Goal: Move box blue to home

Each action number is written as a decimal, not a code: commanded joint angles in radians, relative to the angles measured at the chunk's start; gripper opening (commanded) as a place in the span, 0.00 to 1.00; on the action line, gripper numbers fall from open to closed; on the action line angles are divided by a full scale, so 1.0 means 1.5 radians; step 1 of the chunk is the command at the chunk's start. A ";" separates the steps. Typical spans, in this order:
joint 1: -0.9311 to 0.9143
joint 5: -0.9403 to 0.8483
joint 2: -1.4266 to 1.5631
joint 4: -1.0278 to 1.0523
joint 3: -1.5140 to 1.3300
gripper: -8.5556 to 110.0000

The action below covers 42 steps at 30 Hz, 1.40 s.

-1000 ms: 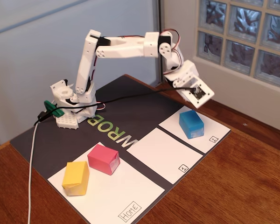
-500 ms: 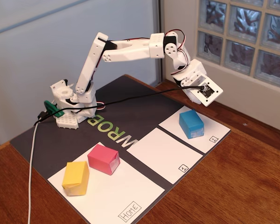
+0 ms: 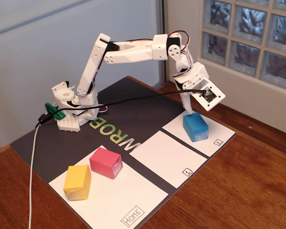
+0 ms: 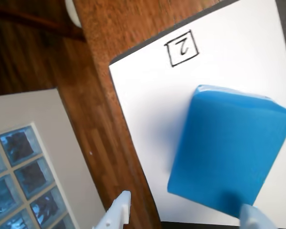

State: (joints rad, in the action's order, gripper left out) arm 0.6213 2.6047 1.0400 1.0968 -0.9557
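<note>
The blue box (image 3: 196, 127) sits on the white sheet marked "2" (image 3: 218, 141) at the right of the mat. It fills the right of the wrist view (image 4: 229, 152), with the "2" label (image 4: 182, 47) beyond it. My gripper (image 3: 189, 110) hangs just above the box's far end. In the wrist view my gripper (image 4: 186, 214) is open. One fingertip (image 4: 119, 210) is over the wooden table left of the sheet, the other is at the box's near right corner. Nothing is held. The sheet marked "Home" (image 3: 133, 214) lies at the front left.
A pink box (image 3: 106, 162) and a yellow box (image 3: 77, 182) stand on the Home sheet. The sheet marked "1" (image 3: 167, 157) lies between the two other sheets. The arm's base (image 3: 76, 109) and a black cable (image 3: 133, 100) are at the back. A glass-block window (image 3: 248, 38) stands on the right.
</note>
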 commanded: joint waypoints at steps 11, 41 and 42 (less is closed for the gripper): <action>-0.041 0.097 0.013 -0.007 -0.035 0.37; -0.008 0.128 -0.037 -0.162 -0.134 0.37; -0.010 0.129 -0.041 -0.169 -0.142 0.37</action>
State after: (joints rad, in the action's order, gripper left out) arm 0.6228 2.6093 0.9771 0.8805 -1.1474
